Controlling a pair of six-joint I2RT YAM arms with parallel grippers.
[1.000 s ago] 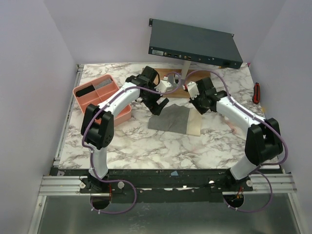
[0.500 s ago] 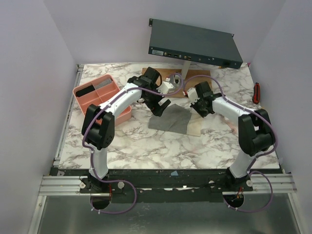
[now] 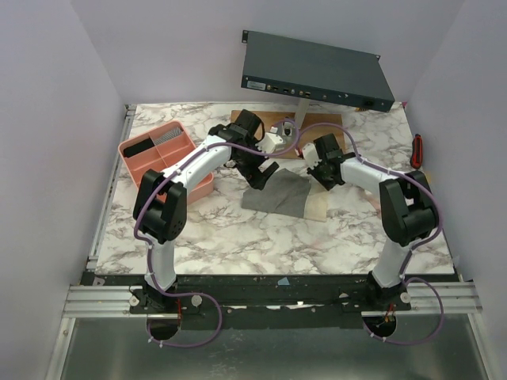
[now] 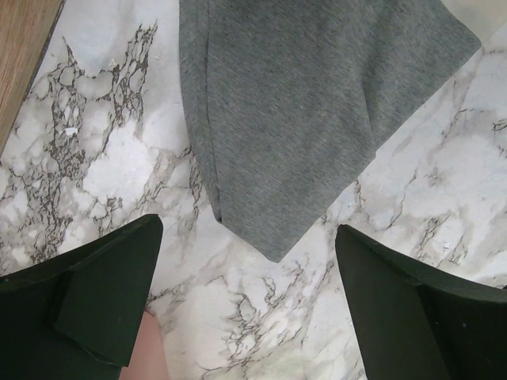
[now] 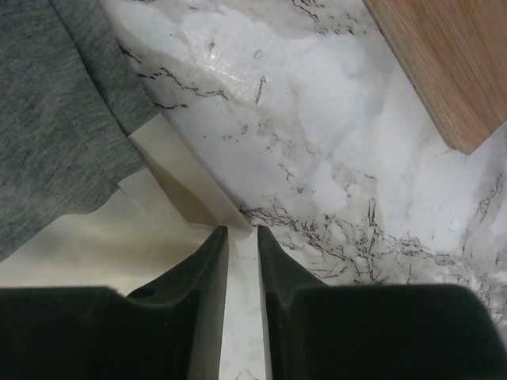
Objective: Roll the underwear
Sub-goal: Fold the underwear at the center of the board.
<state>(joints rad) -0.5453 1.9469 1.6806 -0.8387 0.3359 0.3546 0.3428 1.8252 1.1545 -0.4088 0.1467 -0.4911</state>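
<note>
The underwear [image 3: 277,194] lies flat on the marble table, grey with a cream waistband [image 3: 315,204] along its right side. My left gripper [image 3: 261,174] hangs over its far left corner. In the left wrist view it [image 4: 247,237] is wide open, with the grey corner [image 4: 293,119] just beyond the fingers and nothing between them. My right gripper [image 3: 323,176] is at the waistband's far corner. In the right wrist view its jaws [image 5: 242,231] stand a narrow gap apart, and the cream band's [image 5: 182,186] folded corner lies right at the fingertips.
A pink tray [image 3: 131,150] holding dark items sits at the left. A wooden board [image 3: 273,127] [image 5: 444,63] lies behind the grippers, close to the right gripper. A dark rack unit [image 3: 317,71] overhangs the back edge. A red tool [image 3: 417,150] lies at the right wall.
The right arm's elbow has swung in and back toward the cloth while its gripper came down to the waistband's far corner. The left arm has barely moved.
</note>
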